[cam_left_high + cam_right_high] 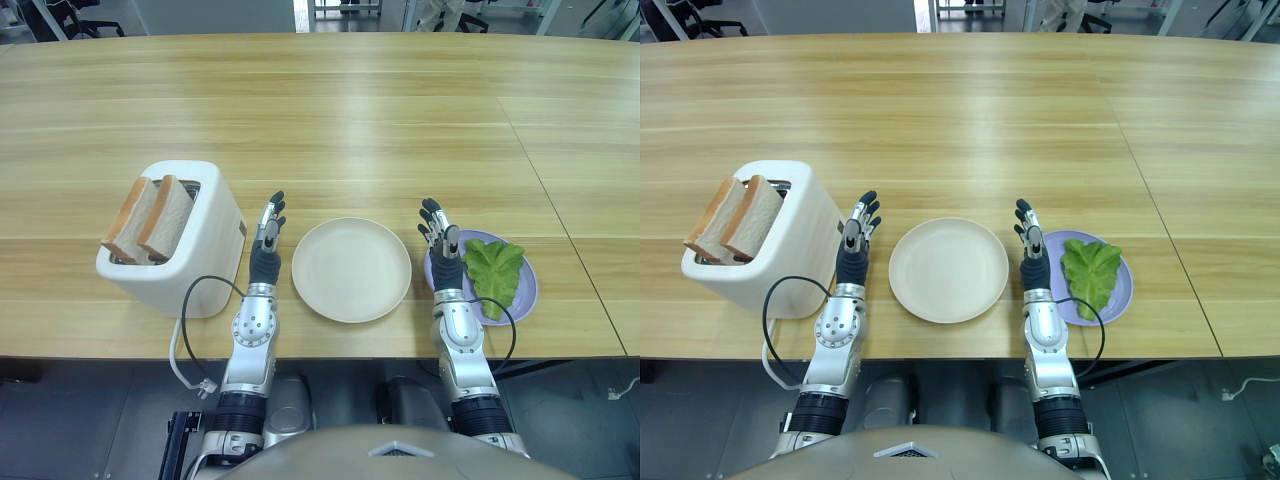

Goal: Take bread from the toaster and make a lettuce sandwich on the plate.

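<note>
Bread [150, 218] stands in toaster [212, 262], near straight fingers [275, 211] of left hand [265, 256].

No writing can be read.
The only candidate is a small dark mark [242, 229] on the side wall of the toaster [205, 250], near its bottom edge, and it is too small to make out.

pale tones, grained tan table [350, 110]
toaster [195, 255] was cream, bread [165, 222] white with brown crust — plate [351, 270] cream, lettuce [494, 270] green on a lilac dish [528, 291].
</note>
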`<state>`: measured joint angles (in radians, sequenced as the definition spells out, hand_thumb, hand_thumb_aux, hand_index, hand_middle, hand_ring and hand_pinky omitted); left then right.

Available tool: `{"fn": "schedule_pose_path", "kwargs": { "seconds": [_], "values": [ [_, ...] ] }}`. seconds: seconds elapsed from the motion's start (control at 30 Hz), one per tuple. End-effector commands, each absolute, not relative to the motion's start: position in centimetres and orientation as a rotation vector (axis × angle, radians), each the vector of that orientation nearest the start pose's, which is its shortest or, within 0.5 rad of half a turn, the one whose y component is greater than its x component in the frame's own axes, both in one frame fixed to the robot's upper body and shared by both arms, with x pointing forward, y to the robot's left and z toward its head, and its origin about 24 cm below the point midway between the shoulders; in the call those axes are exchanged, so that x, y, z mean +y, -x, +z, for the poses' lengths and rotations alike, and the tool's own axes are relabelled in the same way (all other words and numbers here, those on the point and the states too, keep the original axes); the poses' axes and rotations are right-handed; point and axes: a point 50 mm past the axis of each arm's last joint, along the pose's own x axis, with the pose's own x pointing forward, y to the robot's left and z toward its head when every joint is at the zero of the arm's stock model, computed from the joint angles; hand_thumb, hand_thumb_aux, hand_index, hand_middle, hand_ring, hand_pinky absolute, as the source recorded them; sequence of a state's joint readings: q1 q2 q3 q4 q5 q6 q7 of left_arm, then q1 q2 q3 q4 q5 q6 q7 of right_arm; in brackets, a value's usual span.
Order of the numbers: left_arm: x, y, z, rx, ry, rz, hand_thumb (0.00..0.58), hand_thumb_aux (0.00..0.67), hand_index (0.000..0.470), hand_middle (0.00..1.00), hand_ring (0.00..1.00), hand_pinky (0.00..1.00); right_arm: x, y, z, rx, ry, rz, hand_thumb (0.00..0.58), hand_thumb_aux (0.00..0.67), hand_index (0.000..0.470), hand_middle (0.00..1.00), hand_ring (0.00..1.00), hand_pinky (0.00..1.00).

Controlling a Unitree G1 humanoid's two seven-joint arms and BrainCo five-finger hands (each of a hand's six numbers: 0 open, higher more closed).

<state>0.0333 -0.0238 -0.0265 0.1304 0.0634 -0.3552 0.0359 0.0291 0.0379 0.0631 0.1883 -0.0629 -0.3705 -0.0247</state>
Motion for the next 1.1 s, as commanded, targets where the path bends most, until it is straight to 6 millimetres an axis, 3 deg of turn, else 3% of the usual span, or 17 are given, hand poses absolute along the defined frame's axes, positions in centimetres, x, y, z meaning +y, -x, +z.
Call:
{"fn": "schedule_pose_path", "kwargs": {
  "seconds": [0.03, 0.67, 0.93, 1.1],
  "values": [
    [14.0, -23.9, 3.6, -0.191, -0.040, 0.010, 0.000, 0.000, 0.000, 0.00, 0.00, 0.00, -12.6, -24.1, 2.3, -0.134, 0.014, 0.048, 0.000, 0.000, 0.000, 0.00, 0.00, 0.00],
    [13.7, -23.9, 3.8, -0.187, -0.045, 0.000, 0.000, 0.000, 0.000, 0.00, 0.00, 0.00, -12.8, -24.2, 2.3, -0.134, 0.011, 0.046, 0.000, 0.000, 0.000, 0.00, 0.00, 0.00],
    [15.1, -23.0, 8.4, -0.328, -0.285, 0.076, 0.000, 0.000, 0.000, 0.00, 0.00, 0.00, -12.6, -24.1, 2.4, -0.135, 0.010, 0.047, 0.000, 0.000, 0.000, 0.00, 0.00, 0.00],
    [16.1, -22.4, 11.6, -0.364, -0.596, 0.144, 0.000, 0.000, 0.000, 0.00, 0.00, 0.00, -12.3, -23.9, 2.5, -0.133, 0.006, 0.056, 0.000, 0.000, 0.000, 0.00, 0.00, 0.00]
  ]
}}
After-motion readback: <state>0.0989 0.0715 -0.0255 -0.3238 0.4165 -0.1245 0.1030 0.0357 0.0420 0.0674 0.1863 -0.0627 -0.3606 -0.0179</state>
